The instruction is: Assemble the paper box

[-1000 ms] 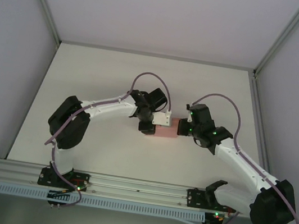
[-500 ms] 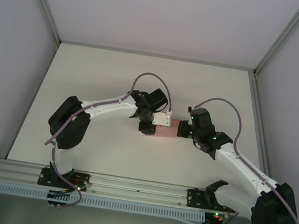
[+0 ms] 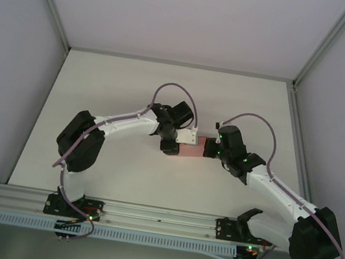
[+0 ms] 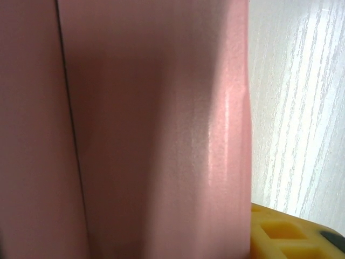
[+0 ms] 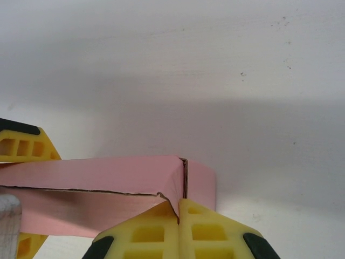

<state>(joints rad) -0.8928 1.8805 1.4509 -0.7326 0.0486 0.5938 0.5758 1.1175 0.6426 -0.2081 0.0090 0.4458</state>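
Note:
The pink paper box (image 3: 190, 152) is held off the table between both arms at mid-table. My left gripper (image 3: 178, 145) has the box's left end between its jaws. One of its yellow fingers (image 4: 285, 237) lies against the box's side (image 4: 151, 129). In the right wrist view its two fingers (image 5: 19, 145) sit above and below the box (image 5: 97, 175). My right gripper (image 5: 179, 208) is shut, pinching a thin card wall at the box's right corner. A dark seam runs up that corner. From above, the right gripper (image 3: 208, 149) meets the box's right end.
The white table (image 3: 120, 88) lies under the box, with grey walls at the back and sides and an aluminium rail (image 3: 145, 216) along the near edge. The arms' purple cables arc above the wrists.
The right wrist has shifted slightly left and back, toward the box. The box and the left arm stay where they were.

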